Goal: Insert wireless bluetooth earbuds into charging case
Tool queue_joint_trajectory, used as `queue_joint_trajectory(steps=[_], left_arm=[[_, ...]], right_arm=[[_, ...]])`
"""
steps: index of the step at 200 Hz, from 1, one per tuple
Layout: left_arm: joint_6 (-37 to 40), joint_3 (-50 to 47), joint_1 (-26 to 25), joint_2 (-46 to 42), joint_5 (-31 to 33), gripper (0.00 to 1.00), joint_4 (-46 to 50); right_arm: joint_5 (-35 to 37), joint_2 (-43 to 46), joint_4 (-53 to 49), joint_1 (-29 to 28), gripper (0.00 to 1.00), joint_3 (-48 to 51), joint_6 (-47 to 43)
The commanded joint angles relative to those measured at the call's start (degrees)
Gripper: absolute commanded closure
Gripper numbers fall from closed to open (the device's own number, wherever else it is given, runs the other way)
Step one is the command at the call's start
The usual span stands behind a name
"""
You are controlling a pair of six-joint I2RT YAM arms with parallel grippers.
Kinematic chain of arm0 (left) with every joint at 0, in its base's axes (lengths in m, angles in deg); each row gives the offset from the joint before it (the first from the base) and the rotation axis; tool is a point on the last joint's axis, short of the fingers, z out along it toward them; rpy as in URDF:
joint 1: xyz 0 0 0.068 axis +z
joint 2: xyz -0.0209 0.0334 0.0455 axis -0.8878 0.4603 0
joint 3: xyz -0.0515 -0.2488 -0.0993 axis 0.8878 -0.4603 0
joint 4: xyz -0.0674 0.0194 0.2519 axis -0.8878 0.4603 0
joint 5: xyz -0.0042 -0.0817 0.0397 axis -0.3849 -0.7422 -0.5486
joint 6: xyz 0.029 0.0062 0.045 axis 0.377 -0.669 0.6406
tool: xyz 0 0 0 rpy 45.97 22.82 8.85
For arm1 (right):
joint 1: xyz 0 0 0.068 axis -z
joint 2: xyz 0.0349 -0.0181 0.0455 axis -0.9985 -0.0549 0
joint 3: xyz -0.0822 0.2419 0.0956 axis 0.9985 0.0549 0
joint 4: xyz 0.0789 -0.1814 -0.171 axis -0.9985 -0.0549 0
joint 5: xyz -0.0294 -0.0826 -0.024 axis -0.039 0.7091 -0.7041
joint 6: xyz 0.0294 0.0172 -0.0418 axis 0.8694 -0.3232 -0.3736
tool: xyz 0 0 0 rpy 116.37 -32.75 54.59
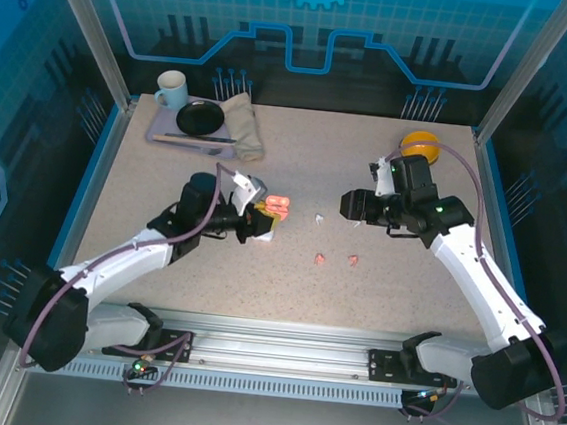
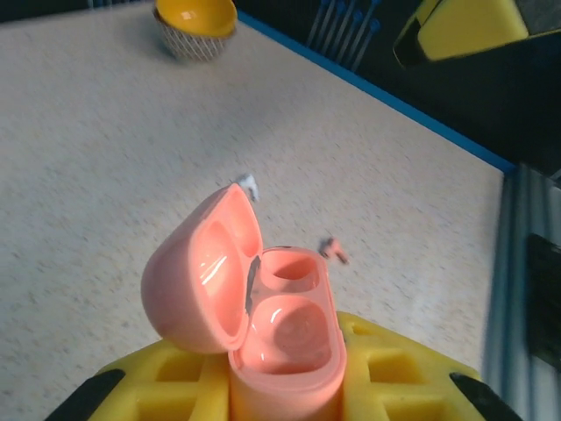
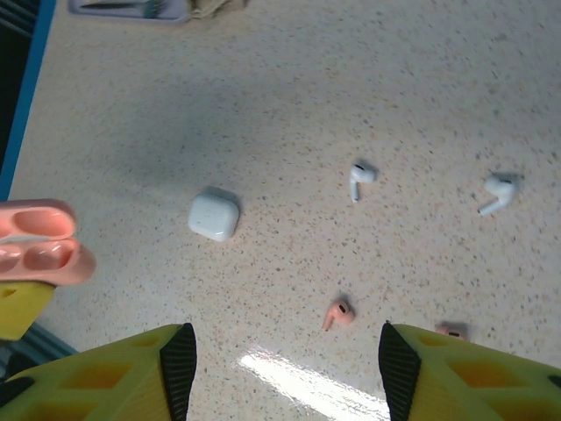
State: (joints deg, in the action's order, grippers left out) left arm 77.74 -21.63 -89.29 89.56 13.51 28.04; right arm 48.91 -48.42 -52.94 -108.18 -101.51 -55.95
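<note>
L claw [image 1: 262,220] pinches open, empty pink case [image 2: 280,324]; R claw [image 3: 285,368] spread over pink bud [image 3: 337,313] right of case: pickup next.

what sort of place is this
Likely a robotics lab cell: a speckled beige tabletop walled by aluminium frame posts and blue printed panels, with two white robot arms bolted to a metal rail.

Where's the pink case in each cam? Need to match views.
Top external: pink case centre-left, held by the left gripper.
Left wrist: case bottom centre, lid open.
Right wrist: case at the left edge.
Shared landmark: the pink earbud lying nearest it.
</note>
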Motion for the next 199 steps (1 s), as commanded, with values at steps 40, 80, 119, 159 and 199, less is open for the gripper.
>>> queue_joint_trajectory(steps=[40, 80, 119, 159, 199], left_arm=[[3.5, -10.32, -7.12, -4.34, 18.75, 1.0, -30.48], [7.6, -13.12, -10.32, -7.52, 22.58, 1.0, -34.36], [9.86, -14.54, -10.59, -8.49, 24.77, 1.0, -35.55], [9.22, -14.68, -10.57, -6.46, 28.64, 1.0, -37.59], [6.37, -13.57, -10.5, -5.38, 34.87, 1.0, -37.23]], right_arm=[[6.34, -1.11, -1.16, -1.0, 0.39, 4.29, 10.62], [9.31, -3.98, 1.26, -4.09, 0.38, 7.22, 14.01], [13.77, -8.57, 1.65, -8.62, 0.39, 5.49, 16.87], [20.01, -16.12, -3.39, -13.67, 0.4, 0.38, 20.98], [24.6, -24.35, -10.62, -17.08, 0.42, -4.29, 27.11]])
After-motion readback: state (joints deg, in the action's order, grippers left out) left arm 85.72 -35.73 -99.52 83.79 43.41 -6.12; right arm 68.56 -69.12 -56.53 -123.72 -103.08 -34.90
